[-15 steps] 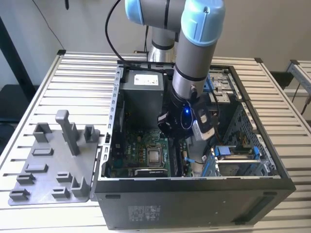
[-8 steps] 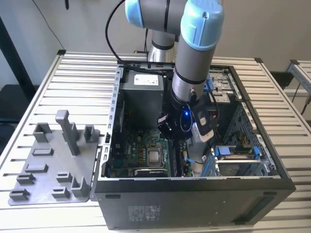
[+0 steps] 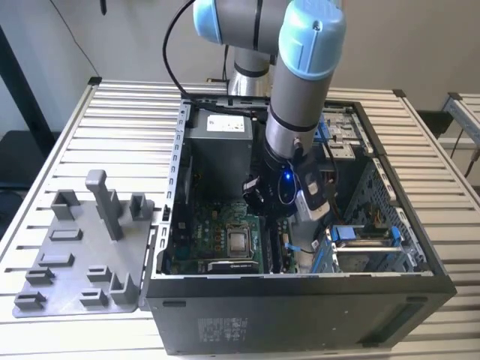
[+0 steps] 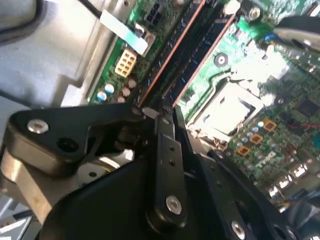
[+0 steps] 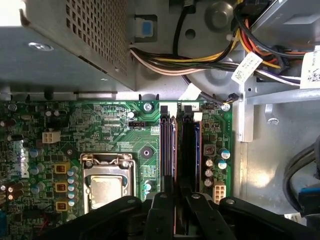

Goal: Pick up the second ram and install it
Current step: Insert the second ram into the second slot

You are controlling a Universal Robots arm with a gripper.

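Note:
My gripper [image 3: 279, 238] is lowered into the open computer case, over the memory slots of the green motherboard [image 5: 115, 130]. Two long dark sticks stand edge-up side by side in the slots. The second ram [image 5: 186, 150] runs straight in between my black fingertips [image 5: 194, 202]. In the second wrist view the ram [image 4: 192, 55] ends under the fingers [image 4: 161, 117], which are closed narrowly on it. Its lower edge and the slot latches are hidden by the fingers.
The processor socket [image 5: 106, 185] lies beside the slots. The grey power-supply box [image 5: 75, 40] and a bundle of cables [image 5: 210, 57] sit past the slot ends. Case walls [image 3: 180, 172] surround the arm. A grey tray with upright pegs [image 3: 86, 247] lies at the exterior view's left.

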